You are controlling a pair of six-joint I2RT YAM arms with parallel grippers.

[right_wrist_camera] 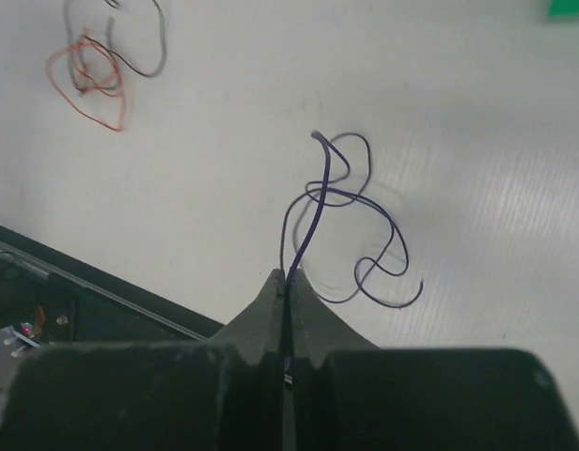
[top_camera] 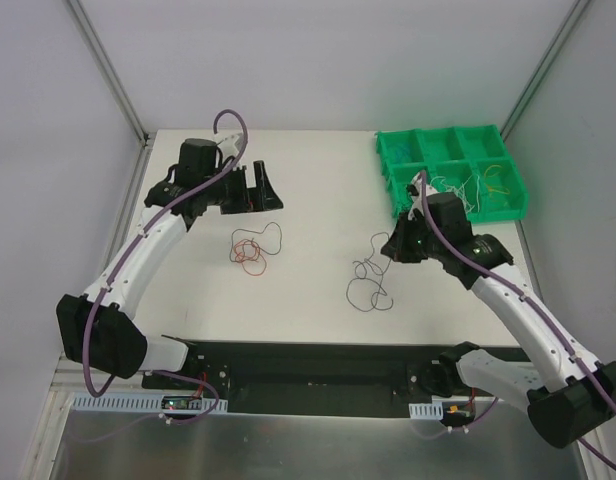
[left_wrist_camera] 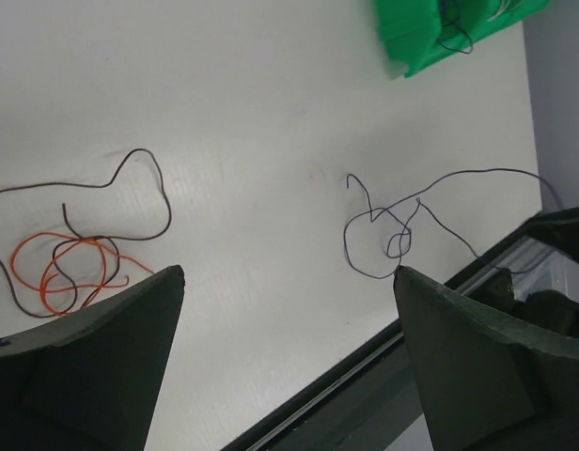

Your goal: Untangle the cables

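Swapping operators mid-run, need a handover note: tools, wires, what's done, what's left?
Left tool: open, empty, above the table.
Right tool: shut on the dark blue wire, which loops over itself on the table.
Orange-and-dark tangle: left of centre, the two wires intertwined.
Green bin: far right corner, more thin wires inside.
Done: blue wire lies apart from the tangle.
Left: separate orange from dark; probably lay the blue one out.
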